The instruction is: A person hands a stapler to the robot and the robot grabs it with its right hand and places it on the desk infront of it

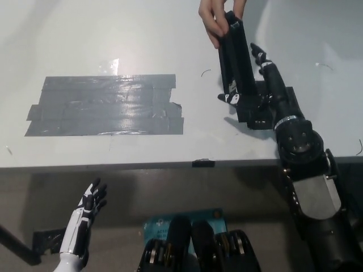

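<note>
Right hand (pixel 258 90) was cupped around the stapler (pixel 237 62), not clearly clamped; if the person's hand (pixel 215 17) released early, it could drop onto the worktop (pixel 113 34).

The robot's black right arm (pixel 309 187) reaches up from the lower right corner, forearm angled toward the upper left and wrist extended over the bench (pixel 113 34). Its right hand (pixel 258 90) is spread at the lower end of a black stapler (pixel 237 62), fingers (pixel 260 56) pointing up along one side and the thumb tip showing on the other; the grip has not closed. A person's hand (pixel 218 17) pinches the stapler's top end. The white left hand (pixel 91 204) rests low at the lower left, below the bench edge, fingers apart and holding nothing.
</note>
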